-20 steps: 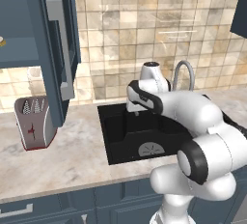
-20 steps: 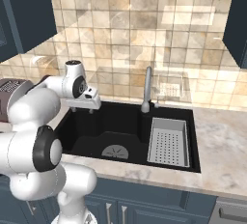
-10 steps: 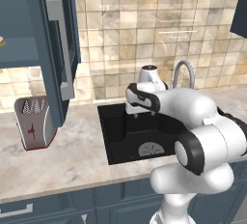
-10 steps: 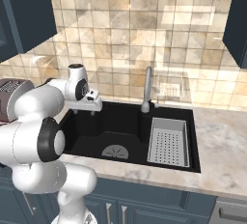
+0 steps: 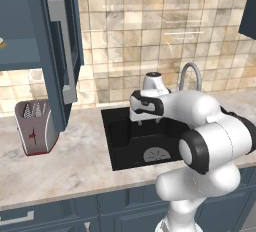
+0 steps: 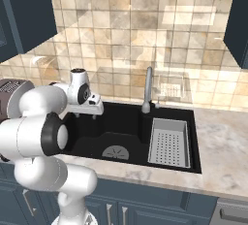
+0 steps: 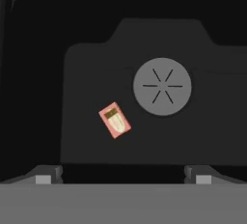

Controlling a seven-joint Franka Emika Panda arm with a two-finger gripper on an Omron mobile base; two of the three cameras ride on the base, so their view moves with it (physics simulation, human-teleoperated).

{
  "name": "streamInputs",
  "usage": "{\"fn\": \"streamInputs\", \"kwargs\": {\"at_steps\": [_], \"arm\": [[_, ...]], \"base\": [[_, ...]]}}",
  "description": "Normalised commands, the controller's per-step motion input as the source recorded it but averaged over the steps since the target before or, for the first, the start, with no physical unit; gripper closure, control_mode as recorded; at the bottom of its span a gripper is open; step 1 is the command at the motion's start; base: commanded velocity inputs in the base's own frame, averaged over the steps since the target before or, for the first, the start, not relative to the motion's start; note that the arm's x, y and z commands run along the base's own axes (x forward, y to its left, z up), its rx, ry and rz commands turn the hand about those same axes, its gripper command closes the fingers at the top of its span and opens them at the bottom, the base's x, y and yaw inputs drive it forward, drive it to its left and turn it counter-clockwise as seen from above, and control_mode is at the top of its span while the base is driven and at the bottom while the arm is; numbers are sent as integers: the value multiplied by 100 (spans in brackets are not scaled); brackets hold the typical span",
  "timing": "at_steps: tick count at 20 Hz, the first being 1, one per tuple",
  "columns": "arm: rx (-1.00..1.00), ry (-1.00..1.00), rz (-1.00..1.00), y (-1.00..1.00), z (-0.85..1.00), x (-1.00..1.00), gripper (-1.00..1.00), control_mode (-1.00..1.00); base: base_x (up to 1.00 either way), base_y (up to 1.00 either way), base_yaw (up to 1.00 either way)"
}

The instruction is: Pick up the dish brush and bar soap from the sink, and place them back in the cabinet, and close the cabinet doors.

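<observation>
The bar soap (image 7: 115,119), a small pink block, lies flat on the floor of the black sink (image 5: 118,137), to the lower left of the round grey drain (image 7: 162,86) in the hand view. My gripper (image 7: 123,175) hangs over the basin's back left part (image 5: 144,119) (image 6: 86,116), pointing down, open and holding nothing, well above the soap. The cabinet door (image 5: 56,71) stands swung open over the counter. A cream-yellow sliver (image 5: 1,42) at the left edge, on the cabinet shelf (image 5: 22,58), may be the dish brush.
A red-and-silver toaster (image 5: 35,127) stands on the counter under the open door. The curved faucet (image 6: 147,91) rises behind the sink. A grey perforated tray (image 6: 168,141) fills the basin's right part. Low blue drawer fronts (image 5: 45,216) run below the counter.
The hand has sunk slightly toward the basin and the elbow has swung a little. The jaws stay open. The soap has not moved.
</observation>
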Motion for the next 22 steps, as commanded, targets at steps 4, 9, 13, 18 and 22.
{"fn": "streamInputs", "kwargs": {"at_steps": [4,9,13,18,22], "arm": [[0,2,0,0,-13,0,-100,-100],[0,2,0,0,-14,0,-100,-100],[0,3,0,0,-16,0,-100,-100],[0,2,0,0,-16,0,-100,-100],[0,2,0,0,-16,0,-100,-100]], "base": [[0,0,0],[0,0,0],[0,0,0],[0,0,0],[0,0,0]]}}
